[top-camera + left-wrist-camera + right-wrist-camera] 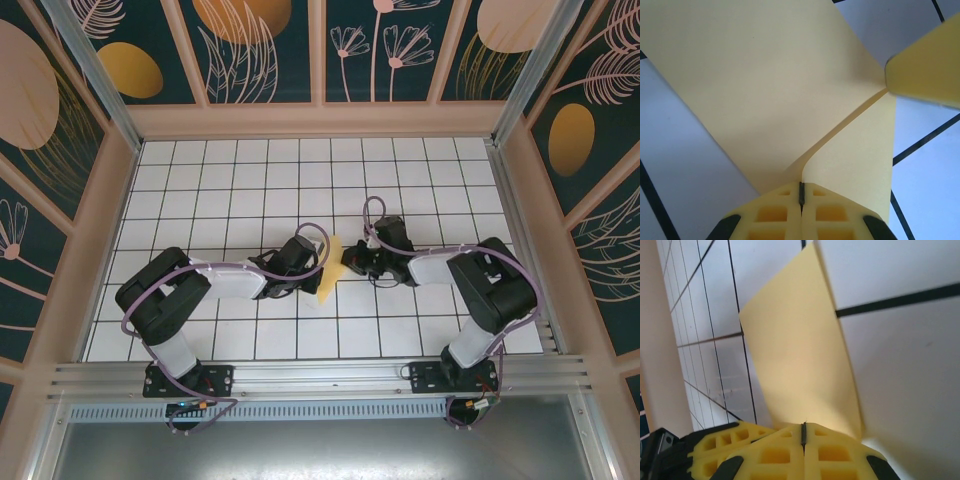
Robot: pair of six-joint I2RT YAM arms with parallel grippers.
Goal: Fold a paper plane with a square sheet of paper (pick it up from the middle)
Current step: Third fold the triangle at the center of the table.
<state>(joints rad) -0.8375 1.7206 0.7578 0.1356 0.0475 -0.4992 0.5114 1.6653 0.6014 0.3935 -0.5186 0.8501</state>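
The thin, plain yellow-orange sheet of paper (329, 268), partly folded with one flap overlapping along a slanting edge, hung tilted over the middle of the white gridded counter (250, 180), pinched between the left tool (801, 192) and the right tool (803, 432).

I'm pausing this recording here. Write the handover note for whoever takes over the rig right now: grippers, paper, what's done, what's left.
Left gripper: shut on the thin yellow-orange paper sheet, pinching it where two layers meet at a fold.
Right gripper: shut on the same sheet from the other side.
Sheet: held between both grippers over the middle of the white grid table. I cannot tell whether it touches the table.
Done: sheet gripped, at least one fold in.
Left: no narrow pointed dart yet, so the remaining folds.
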